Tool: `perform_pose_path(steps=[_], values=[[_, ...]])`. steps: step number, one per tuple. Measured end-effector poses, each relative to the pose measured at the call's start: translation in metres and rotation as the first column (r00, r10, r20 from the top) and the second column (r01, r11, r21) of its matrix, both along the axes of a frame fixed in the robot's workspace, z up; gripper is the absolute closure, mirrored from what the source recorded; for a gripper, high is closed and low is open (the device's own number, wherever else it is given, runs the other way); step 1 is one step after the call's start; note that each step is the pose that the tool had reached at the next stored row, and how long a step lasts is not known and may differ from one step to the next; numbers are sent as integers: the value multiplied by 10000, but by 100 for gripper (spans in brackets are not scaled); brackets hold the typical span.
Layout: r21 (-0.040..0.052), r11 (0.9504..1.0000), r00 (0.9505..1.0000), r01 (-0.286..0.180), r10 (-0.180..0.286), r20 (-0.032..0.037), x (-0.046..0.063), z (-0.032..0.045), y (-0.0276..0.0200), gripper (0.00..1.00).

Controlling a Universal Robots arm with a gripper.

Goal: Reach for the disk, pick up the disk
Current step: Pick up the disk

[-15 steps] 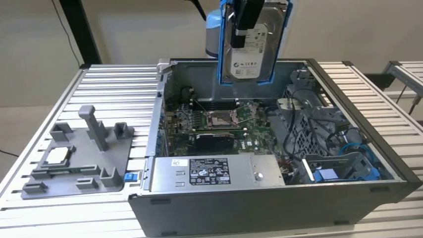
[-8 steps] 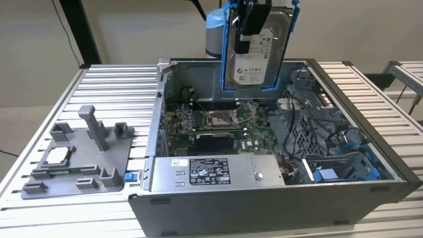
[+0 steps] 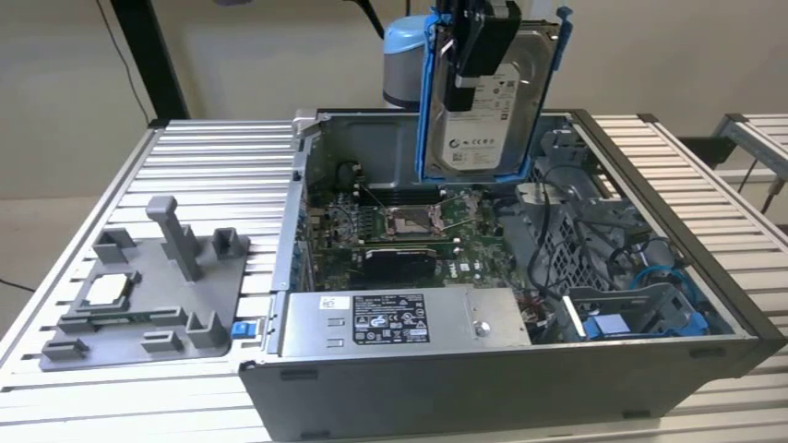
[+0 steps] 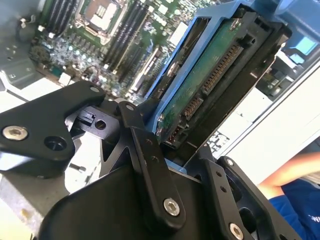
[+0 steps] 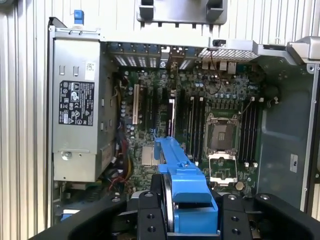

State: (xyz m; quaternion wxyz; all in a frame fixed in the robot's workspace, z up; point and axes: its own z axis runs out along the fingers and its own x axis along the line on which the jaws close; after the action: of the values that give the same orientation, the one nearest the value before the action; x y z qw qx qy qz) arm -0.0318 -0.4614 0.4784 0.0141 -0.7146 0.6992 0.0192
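The disk (image 3: 486,115), a silver-grey hard drive with a white label in a blue carrier bracket, hangs upright above the open computer case (image 3: 518,383). My gripper (image 3: 474,46) is shut on its upper end and holds it clear of the case. In the second wrist view the disk (image 4: 210,85) shows its green circuit board and connector, clamped between the black fingers (image 4: 150,165). The first wrist view looks along the blue carrier edge of the disk (image 5: 182,182), with the gripper (image 5: 190,215) around it and the motherboard (image 5: 200,120) far below.
A grey power supply (image 3: 394,318) sits at the case's front, with blue drive bays (image 3: 647,314) on the exterior view's right. On the slatted table, a grey fixture (image 3: 154,286) holds a processor chip (image 3: 105,289). A person's arm (image 4: 295,172) shows beside the table.
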Motion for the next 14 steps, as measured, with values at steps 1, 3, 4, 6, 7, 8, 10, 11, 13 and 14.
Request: perform_pose_path(steps=[1, 3, 4, 6, 7, 8, 10, 11, 13, 14], values=[[0, 10000, 10000, 1, -1, -3, 6, 0, -29, 100], [0, 10000, 10000, 2, -2, -11, 17, 0, -85, 100], [1, 10000, 10000, 2, -2, -14, 23, 0, -114, 100], [-1, 10000, 10000, 4, -4, -22, 34, 0, -172, 100], [1, 10000, 10000, 3, -3, -25, 40, 0, -200, 100], [1, 10000, 10000, 5, -5, -28, 45, 0, -229, 100], [0, 10000, 10000, 7, -7, -35, 56, 0, -286, 100], [0, 10000, 10000, 7, -7, -38, 62, 0, -315, 100], [1, 10000, 10000, 9, -9, -44, 72, 0, -371, 100], [1, 10000, 10000, 11, -11, -46, 77, 0, -400, 100]])
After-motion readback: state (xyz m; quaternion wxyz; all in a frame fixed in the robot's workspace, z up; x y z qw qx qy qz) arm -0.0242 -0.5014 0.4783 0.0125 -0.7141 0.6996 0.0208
